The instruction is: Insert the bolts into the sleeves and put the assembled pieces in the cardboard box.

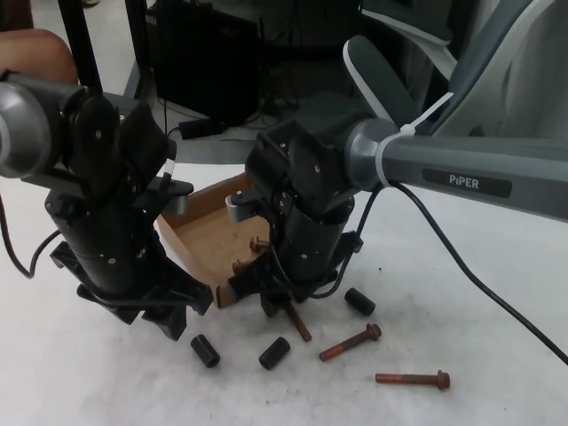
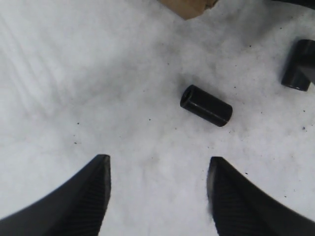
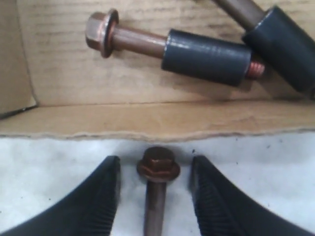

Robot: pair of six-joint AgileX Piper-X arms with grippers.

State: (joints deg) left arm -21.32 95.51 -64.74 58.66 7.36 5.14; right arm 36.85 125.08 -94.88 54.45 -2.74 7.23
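Observation:
My left gripper (image 2: 157, 194) hangs open over the white bench, with a black sleeve (image 2: 205, 105) lying just ahead of its fingertips (image 2: 78, 196). The high view shows this gripper (image 1: 173, 321) beside the sleeve (image 1: 204, 350). My right gripper (image 3: 155, 196) is open around a copper bolt (image 3: 157, 169) that lies on the bench, head toward the cardboard box (image 3: 147, 120); gaps show on both sides of the bolt. Two assembled pieces (image 3: 197, 51) (image 3: 283, 39) lie inside the box. From above, the right gripper (image 1: 275, 302) stands at the box's (image 1: 200, 235) near corner over that bolt (image 1: 298, 324).
A second sleeve (image 1: 274, 352) lies between the grippers and also appears as a sleeve (image 2: 298, 66) at the left wrist view's edge. A third sleeve (image 1: 359, 302) and two loose bolts (image 1: 351, 342) (image 1: 413, 379) lie to the right. Cables trail across the bench.

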